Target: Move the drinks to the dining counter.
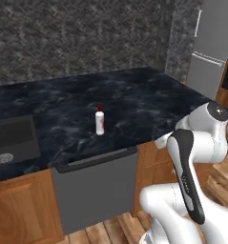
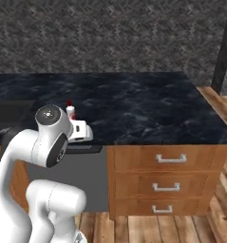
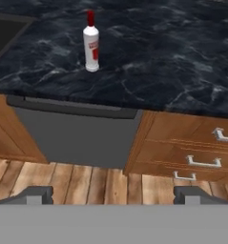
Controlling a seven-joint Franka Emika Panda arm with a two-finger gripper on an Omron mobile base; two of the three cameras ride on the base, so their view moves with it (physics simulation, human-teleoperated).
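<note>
Two-finger gripper (image 3: pixel 113 194) stood released, jaws spread wide, nothing between them. Slim white bottle with red cap (image 3: pixel 91 42) stood upright on black-blue marbled stone countertop (image 3: pixel 172 57), well beyond jaws, toward left fingertip's side, near dark sink (image 1: pixel 13 138).

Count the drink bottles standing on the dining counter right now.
1. A slim white bottle with a red cap stands upright on the dining counter, right of the sink and near the front edge above the dishwasher. The other drinks may be elsewhere.
</note>
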